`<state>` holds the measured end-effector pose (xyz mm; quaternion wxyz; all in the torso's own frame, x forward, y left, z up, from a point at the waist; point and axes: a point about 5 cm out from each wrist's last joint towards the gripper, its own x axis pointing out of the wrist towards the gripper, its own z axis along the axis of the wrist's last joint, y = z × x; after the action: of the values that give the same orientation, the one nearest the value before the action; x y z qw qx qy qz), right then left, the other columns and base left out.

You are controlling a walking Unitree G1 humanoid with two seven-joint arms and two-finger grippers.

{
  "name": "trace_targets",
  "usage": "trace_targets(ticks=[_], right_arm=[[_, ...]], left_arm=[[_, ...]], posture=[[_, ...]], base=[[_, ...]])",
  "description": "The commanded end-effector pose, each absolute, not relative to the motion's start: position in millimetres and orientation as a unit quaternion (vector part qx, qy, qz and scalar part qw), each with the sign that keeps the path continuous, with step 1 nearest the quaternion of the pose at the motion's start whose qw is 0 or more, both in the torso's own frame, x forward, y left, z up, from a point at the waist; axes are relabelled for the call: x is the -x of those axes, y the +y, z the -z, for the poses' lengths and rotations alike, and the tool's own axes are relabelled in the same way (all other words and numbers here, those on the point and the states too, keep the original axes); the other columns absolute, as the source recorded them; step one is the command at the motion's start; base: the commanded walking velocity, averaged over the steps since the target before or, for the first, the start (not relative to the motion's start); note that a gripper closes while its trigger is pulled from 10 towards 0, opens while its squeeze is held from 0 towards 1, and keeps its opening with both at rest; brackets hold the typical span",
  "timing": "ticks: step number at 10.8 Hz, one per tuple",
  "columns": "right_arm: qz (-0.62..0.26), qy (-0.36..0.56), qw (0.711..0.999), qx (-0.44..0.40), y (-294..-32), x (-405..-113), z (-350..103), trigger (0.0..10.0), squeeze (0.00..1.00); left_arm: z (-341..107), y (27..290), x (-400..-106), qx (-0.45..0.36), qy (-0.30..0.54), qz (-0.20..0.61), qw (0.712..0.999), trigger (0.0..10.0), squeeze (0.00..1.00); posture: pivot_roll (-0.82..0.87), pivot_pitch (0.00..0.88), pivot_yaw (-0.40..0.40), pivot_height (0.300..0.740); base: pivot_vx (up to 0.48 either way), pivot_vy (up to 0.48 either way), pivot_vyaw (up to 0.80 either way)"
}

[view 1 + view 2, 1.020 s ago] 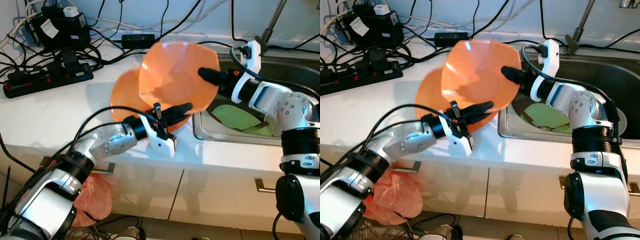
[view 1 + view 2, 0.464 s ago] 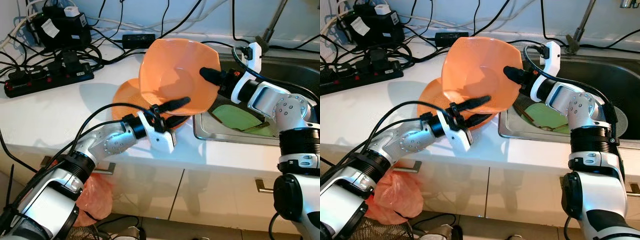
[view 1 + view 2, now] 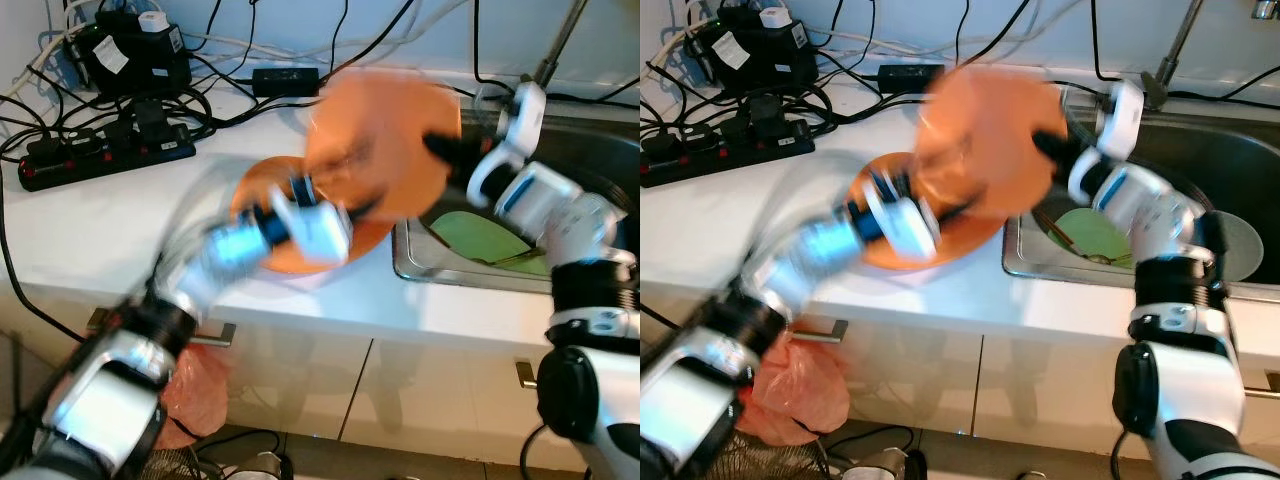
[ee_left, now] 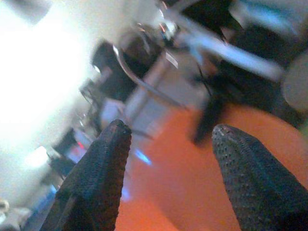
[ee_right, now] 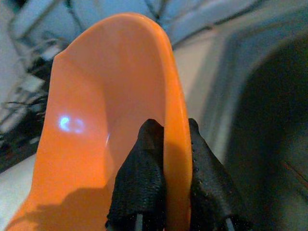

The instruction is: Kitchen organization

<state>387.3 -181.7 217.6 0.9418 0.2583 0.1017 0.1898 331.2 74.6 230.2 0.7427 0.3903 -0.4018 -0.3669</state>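
The white table (image 3: 90, 225) runs from a tangle of power strips (image 3: 105, 155) and cables at the far left to a steel sink (image 3: 1240, 165) on the right, where a green plate (image 3: 480, 235) lies in the basin. Near the sink's left edge an orange plate (image 3: 940, 250) rests on the table. Above it, tilted steeply on edge, is an orange bowl (image 3: 385, 145), blurred in the head views. The right pincer (image 5: 166, 168) is closed on the bowl's rim, one finger inside and one outside. The left pincer (image 4: 168, 144) hovers just beside the bowl, over the orange plate, its fingers spread wide and holding nothing.

Judging from the blur, both arms seem to be moving fast. The rim pinch is thin, so a quick swing could let the bowl twist out and drop onto the plate or into the sink. The open left fingers, so close by, could also knock the bowl or push the plate toward the table's edge.
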Motion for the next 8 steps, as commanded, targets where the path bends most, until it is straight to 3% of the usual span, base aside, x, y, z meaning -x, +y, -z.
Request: trace_targets(ticks=[1,5,8], right_arm=[[-0.174,0.068,0.946,-0.266,-186.4,-389.9,-227.9,0.0,0.0],[-0.113,0.028,0.951,-0.288,-201.4,-395.4,-233.4,0.0,0.0],[-0.047,-0.01,0.958,-0.284,-231.5,-392.8,-236.2,0.0,0.0]], left_arm=[[-229.0,72.5,-329.1,-0.388,-0.392,0.388,0.738,10.0,1.0],[-234.1,69.0,-326.3,-0.344,-0.356,0.426,0.758,10.0,1.0],[-221.1,73.3,-333.2,-0.302,-0.251,0.477,0.787,10.0,1.0]], posture=[[0.06,0.038,0.033,0.74],[0.07,0.039,0.039,0.74],[0.07,0.042,0.051,0.74]], base=[[0.0,0.0,0.0],[0.0,0.0,0.0],[0.0,0.0,0.0]])
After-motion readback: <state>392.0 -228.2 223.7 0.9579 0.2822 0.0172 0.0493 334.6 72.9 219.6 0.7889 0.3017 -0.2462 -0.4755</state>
